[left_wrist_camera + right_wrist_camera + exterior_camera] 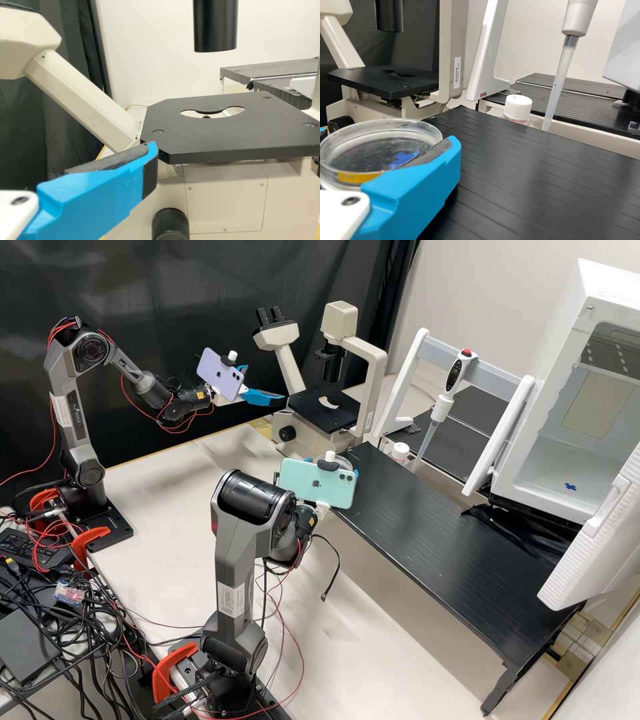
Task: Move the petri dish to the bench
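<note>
A black curtain (167, 280) backs the left of the room and a pale wall (507, 293) the right, with an off-white tabletop (167, 493) running between the arm bases. At far left, tangled black and red cables (87, 633) overlap too thickly to separate. The left gripper (265, 383), partly covered by a lilac phone (217, 377), has its blue fingers apart. One fingertip sits near the flat black stage (220, 135) of a cream microscope (291, 370); whether they touch cannot be told. Nearer the middle, the right gripper (356, 473) is clamped on the clear round petri dish (370, 145), largely behind a mint-green phone (310, 485). In the right wrist view, one finger covers part of the dish's rim, while the other is a blue sliver cut by the edge. The dish is at the microscope end of a raised, ridged black platform (427, 527); any gap beneath it is hidden. Just beyond the platform's far edge stand a white-capped bottle (518, 106) and a black-and-white pipette (456, 373), pointing down, its tip's lower end hidden in the right wrist view. The platform stretches on from the dish toward a white open-fronted box (567, 327), whose thick white door (600, 547) swings out beside the platform's far right corner.
</note>
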Robot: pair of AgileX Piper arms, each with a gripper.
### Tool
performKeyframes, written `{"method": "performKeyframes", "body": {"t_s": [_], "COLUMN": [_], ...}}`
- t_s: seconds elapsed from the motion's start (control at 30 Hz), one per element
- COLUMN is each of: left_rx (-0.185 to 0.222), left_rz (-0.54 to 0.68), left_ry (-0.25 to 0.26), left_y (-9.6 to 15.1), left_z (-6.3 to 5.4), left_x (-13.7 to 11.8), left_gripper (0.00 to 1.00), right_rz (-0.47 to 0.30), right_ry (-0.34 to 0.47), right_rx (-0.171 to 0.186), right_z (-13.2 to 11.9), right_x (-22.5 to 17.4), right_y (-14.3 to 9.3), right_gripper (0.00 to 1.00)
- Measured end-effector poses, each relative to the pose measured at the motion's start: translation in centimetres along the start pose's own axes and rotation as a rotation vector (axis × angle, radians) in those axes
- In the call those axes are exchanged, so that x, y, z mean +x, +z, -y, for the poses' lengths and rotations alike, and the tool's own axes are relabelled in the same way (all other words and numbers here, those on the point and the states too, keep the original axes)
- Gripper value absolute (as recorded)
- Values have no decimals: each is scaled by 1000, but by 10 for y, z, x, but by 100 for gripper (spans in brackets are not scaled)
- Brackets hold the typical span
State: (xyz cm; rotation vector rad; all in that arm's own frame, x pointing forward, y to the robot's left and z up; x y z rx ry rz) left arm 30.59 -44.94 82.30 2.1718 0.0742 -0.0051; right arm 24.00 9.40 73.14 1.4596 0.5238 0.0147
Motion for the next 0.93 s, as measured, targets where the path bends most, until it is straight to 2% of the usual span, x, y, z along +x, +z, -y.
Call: {"method": "performKeyframes", "body": {"t_s": [0.43, 0.53, 0.63, 0.7, 0.8, 0.9, 0.93], "left_rx": [0, 0, 0, 0, 0, 0, 0], "left_rz": [0, 0, 0, 0, 0, 0, 0], "left_ry": [0, 0, 0, 2, 2, 2, 2], "left_y": [0, 0, 0, 0, 0, 0, 0], "left_z": [0, 0, 0, 0, 0, 0, 0], "left_x": [0, 0, 0, 0, 0, 0, 0], "left_gripper": [100, 100, 100, 100, 100, 100, 100], "right_rz": [-30, -65, -81, -90, -82, -61, -54], "right_ry": [27, 55, 121, 193, 288, 373, 386], "right_rx": [-36, -60, -62, -48, -6, 80, 93], "right_z": [-6, -14, -27, -38, -54, -70, -72], "right_x": [-10, -21, -32, -40, -49, -57, -58], "right_y": [-6, -8, -11, -13, -12, -3, -1], "right_gripper": [100, 100, 100, 100, 100, 100, 100]}}
